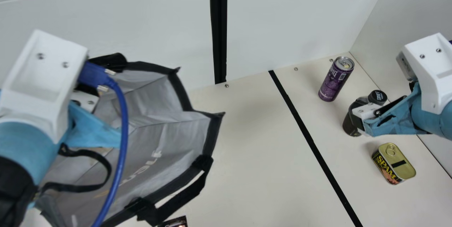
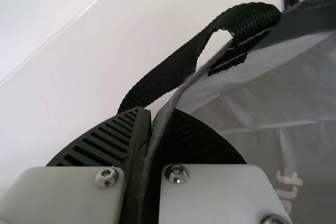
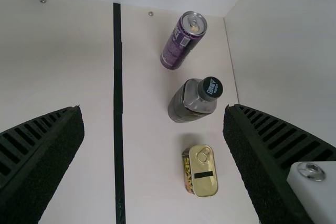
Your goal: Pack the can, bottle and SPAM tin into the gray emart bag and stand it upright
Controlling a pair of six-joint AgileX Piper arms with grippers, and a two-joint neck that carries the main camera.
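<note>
Blue cable (image 1: 124,131) bows past my left wrist (image 1: 42,78) and across the gray emart bag (image 1: 180,138), whose mouth gapes; whether the bag stands fully upright I cannot tell. My left hand (image 2: 148,115) is clenched on its thin rim, just beside a black strap (image 2: 170,72). That pinch has only limp cloth in it, so a hard tug could slip it free or drag the whole bag askew. The looped handle (image 1: 79,187) hanging over the opening might catch the cable, or snag whatever comes in.

My right hand (image 3: 155,107) is released, its fingers (image 3: 50,166) spread wide, gripping nothing. All 3 things to pack are outside the bag, on the bench (image 1: 261,170) beyond the black line (image 1: 307,131): the can (image 1: 336,78) nearest the back wall (image 1: 282,15), the SPAM tin (image 1: 393,163) at the other end, the bottle (image 3: 191,100) between them. They are close neighbours, so closing off-centre on the bottle could topple it into the can or shove the tin. Low as the tin is, too high a grip would probably skid off its edge.
</note>
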